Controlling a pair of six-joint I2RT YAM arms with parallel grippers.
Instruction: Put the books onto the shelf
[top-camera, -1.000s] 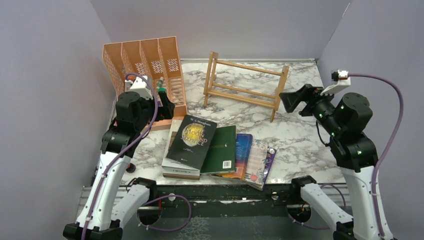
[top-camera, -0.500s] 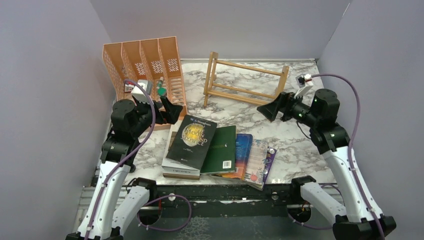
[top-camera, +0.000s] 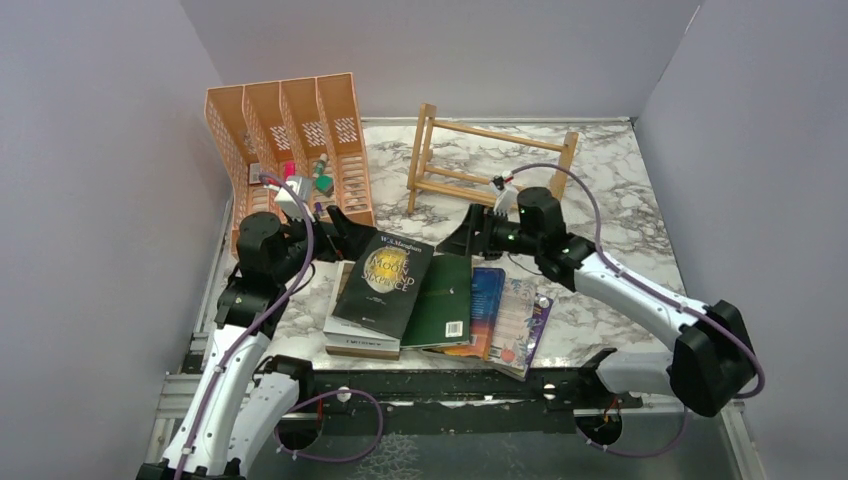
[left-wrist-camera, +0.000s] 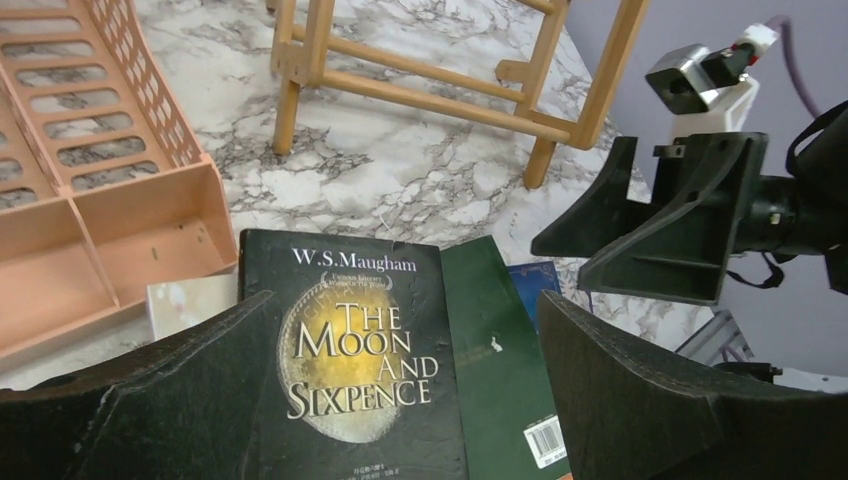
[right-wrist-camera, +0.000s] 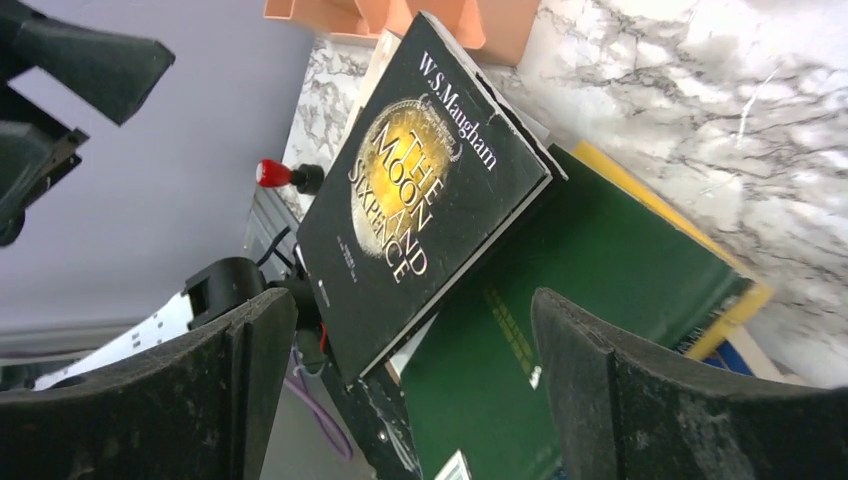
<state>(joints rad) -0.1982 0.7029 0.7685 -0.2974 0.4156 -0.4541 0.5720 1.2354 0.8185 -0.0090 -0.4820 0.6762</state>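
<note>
At least seven books are seen in a loose, overlapping heap at the near edge of the marble table (top-camera: 610, 200), and none of them is placed on the shelf (top-camera: 480, 132).

Uppermost lies the black book (top-camera: 385, 283). "W.S.Maugham" is printed in white at the head of its cover. Below that, "THE MOON AND SIXPENCE" is set across a gold moon. A small line under the author's name is too fine to be read.

A white book (top-camera: 348, 338) is partly covered by the black one. The dark green book (top-camera: 442, 300) is laid flat just to the right, its left edge overlapped by the black cover, and a white barcode label is shown near its near edge. A yellow book (right-wrist-camera: 738, 305) is glimpsed beneath the green one. Further right, the blue-orange book (top-camera: 484, 300) and the purple floral book (top-camera: 520, 325) are fanned out.

The shelf is stood at the back of the table, apart from the heap and beside the orange file organiser (top-camera: 290, 130).

The left gripper (top-camera: 352, 235) is held above the far left corner of the black book, its jaws spread wide with nothing between them. The right gripper (top-camera: 460, 235) is held above the far edge of the green book, likewise parted wide and gripping nothing. The two are turned towards each other across the black book.
</note>
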